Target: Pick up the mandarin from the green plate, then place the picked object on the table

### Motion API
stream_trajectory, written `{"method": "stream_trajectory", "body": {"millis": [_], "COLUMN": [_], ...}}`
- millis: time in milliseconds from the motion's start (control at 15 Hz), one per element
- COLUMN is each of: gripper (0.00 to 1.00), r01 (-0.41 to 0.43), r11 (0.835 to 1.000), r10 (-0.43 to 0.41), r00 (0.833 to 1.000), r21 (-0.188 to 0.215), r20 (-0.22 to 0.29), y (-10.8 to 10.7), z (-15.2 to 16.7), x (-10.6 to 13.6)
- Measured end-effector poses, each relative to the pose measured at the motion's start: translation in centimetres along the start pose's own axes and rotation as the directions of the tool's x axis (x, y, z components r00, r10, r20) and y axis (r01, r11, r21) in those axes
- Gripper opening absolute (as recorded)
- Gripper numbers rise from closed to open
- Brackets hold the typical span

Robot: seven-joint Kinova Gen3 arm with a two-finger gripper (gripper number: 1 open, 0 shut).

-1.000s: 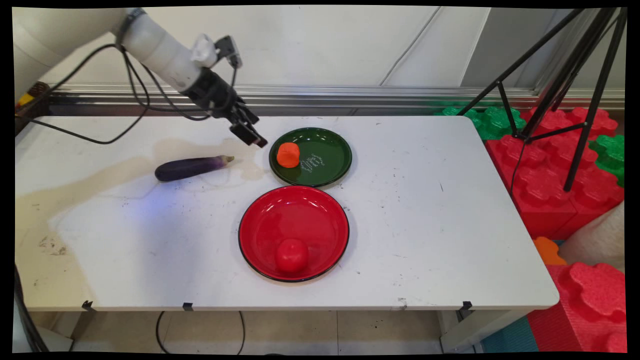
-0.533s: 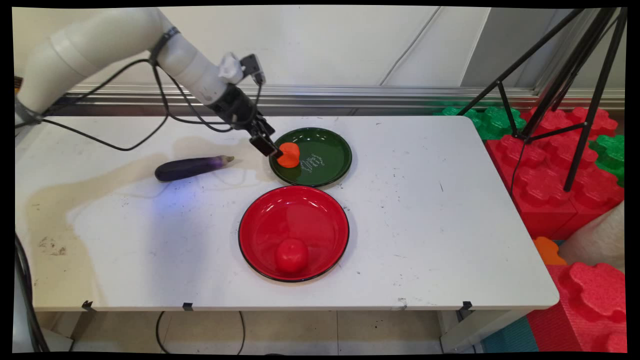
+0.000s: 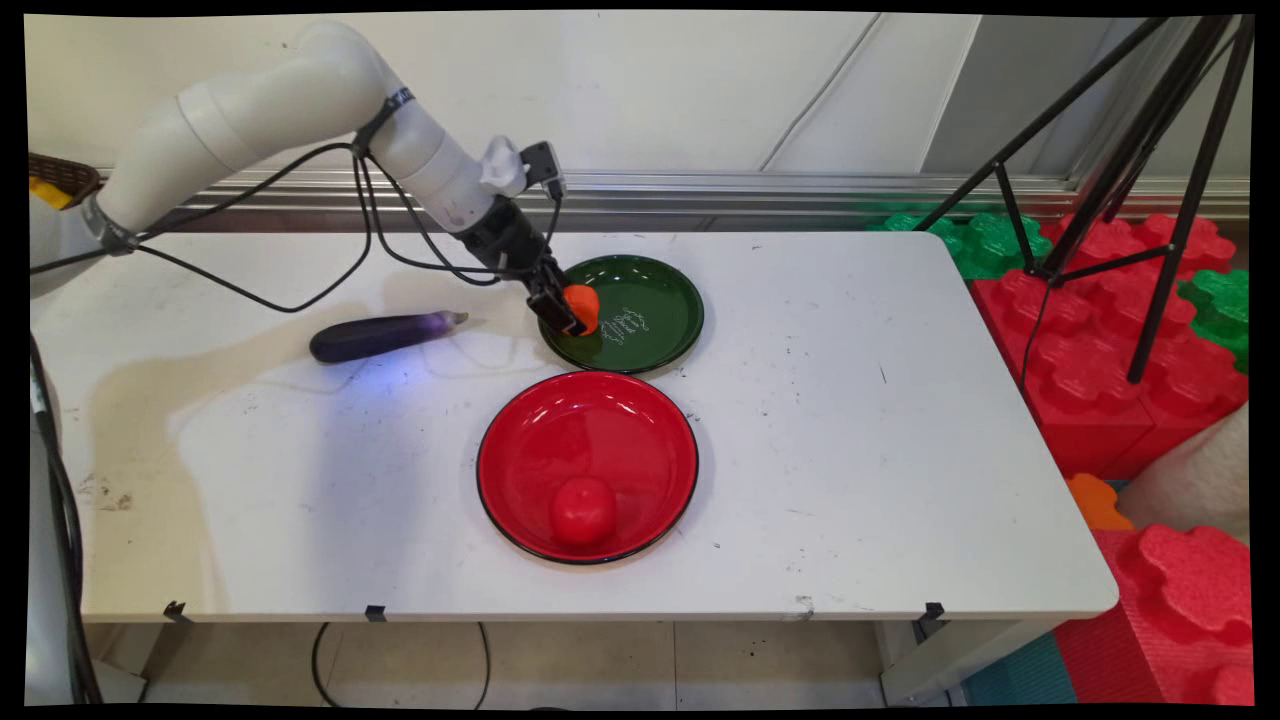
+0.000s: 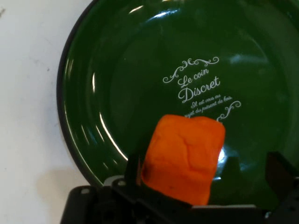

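An orange block-shaped piece lies on the left part of a dark green plate lettered "Le coin Discret". My gripper is down at the plate's left side and open, with the orange piece between its fingers. In the hand view the piece sits close against the left finger, while a wide gap separates it from the right finger. In the main view the gripper hides the piece's left edge.
A red plate with a red tomato on its near side stands in front of the green plate. A purple eggplant lies on the white table to the left. Red and green foam blocks and a black tripod stand at the right.
The arm has swung right and down, from over the table left of the green plate to the orange piece, which now lies between the open fingers.
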Motion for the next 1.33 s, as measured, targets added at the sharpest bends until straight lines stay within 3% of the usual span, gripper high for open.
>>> {"method": "stream_trajectory", "body": {"millis": [733, 800, 1333], "gripper": [1.00, 0.00, 0.00], "r01": [-0.027, -0.029, -0.039], "r11": [1.000, 1.000, 0.999], "r10": [0.027, 0.029, 0.039], "r00": [0.999, 0.999, 0.999], "r21": [0.001, 0.002, -0.009], "r20": [0.021, 0.021, 0.026], "y": [-0.4, -0.4, -0.3], "z": [2.6, 2.7, 3.0], "x": [0.7, 0.8, 1.0]}}
